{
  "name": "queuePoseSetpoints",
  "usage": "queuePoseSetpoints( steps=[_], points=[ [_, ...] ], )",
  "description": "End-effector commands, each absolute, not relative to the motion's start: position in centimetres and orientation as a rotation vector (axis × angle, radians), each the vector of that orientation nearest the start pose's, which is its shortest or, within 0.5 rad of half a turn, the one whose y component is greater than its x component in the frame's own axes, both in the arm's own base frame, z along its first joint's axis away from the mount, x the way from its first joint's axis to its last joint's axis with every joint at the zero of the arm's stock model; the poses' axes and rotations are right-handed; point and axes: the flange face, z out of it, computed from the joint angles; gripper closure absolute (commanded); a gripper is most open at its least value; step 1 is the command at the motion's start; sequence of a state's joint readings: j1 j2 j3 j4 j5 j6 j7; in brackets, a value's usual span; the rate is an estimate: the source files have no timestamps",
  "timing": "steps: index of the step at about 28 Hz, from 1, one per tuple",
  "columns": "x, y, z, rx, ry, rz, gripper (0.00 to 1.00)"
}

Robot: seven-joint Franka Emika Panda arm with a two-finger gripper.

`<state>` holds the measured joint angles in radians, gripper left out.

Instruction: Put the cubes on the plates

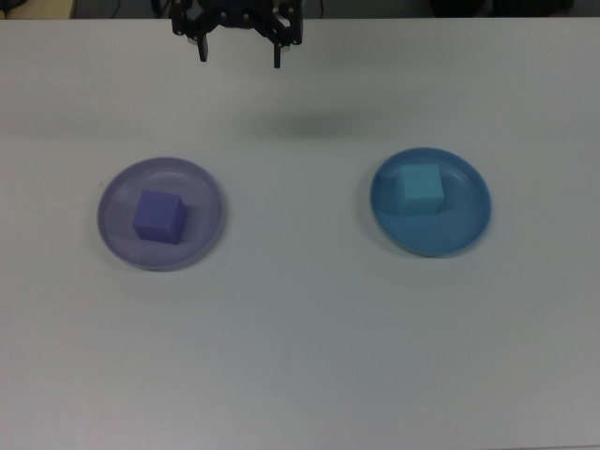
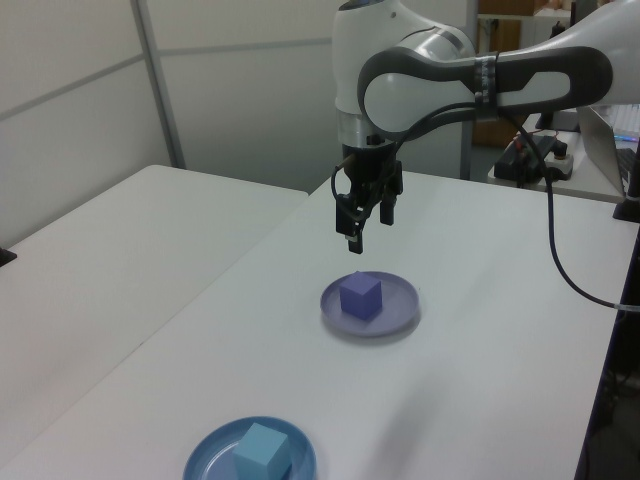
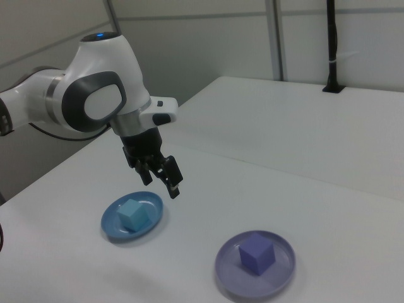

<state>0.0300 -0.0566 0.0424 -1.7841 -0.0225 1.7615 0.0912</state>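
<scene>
- Your violet-blue cube [image 1: 158, 217] sits on the lavender plate [image 1: 201, 187], at the top view's 9 o'clock.
- Your turquoise cube [image 1: 419, 188] rests on the blue plate [image 1: 466, 223], at 3 o'clock.
- Your gripper [image 1: 238, 52] hangs at 12 o'clock above the desk [image 1: 300, 347], jaws apart, holding nothing.

violet-blue matte foam cube [image 1: 158, 217]: flat, centred on round lavender plastic plate [image 1: 202, 190] | light turquoise matte foam cube [image 1: 419, 188]: on round blue plastic plate [image 1: 450, 235], off-centre toward the top view's upper rim
</scene>
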Motion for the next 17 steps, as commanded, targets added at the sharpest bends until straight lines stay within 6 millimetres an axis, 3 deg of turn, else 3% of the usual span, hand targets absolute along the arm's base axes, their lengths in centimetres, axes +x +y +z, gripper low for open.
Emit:
queuePoseSetpoints(
  steps=[1,17],
  points=[
    [54.80,3.91,57.22,-3.142,-0.067,-0.017,0.00],
    [54.73,3.66,57.43,-3.142,-0.048,-0.019,0.00]
  ],
)
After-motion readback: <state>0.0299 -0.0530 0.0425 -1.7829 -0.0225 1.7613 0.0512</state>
